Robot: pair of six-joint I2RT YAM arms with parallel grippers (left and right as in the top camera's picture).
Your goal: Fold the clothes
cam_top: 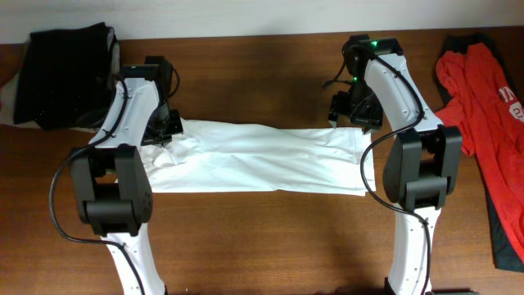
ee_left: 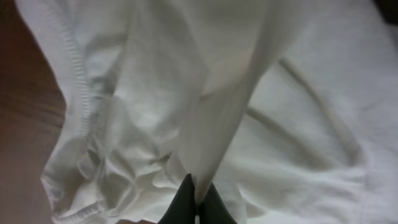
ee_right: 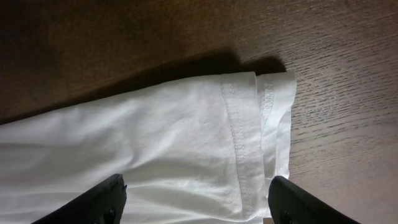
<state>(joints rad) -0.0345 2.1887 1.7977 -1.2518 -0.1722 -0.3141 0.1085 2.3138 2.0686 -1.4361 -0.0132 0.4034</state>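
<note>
The white T-shirt (cam_top: 262, 156) lies across the middle of the desk (cam_top: 270, 238) as a long flat band running from 9 o'clock to 3 o'clock. The left jaws are pinched tight on a raised ridge of fabric at the 9 o'clock end, with the dark fingertips (ee_left: 183, 208) meeting on the cloth. The right jaws stand wide apart over the stitched hem (ee_right: 239, 137) at the 3 o'clock end, holding nothing. A black garment (cam_top: 65, 74) sits at 10 o'clock. A red garment (cam_top: 483, 123) lies further out at 3 o'clock.
</note>
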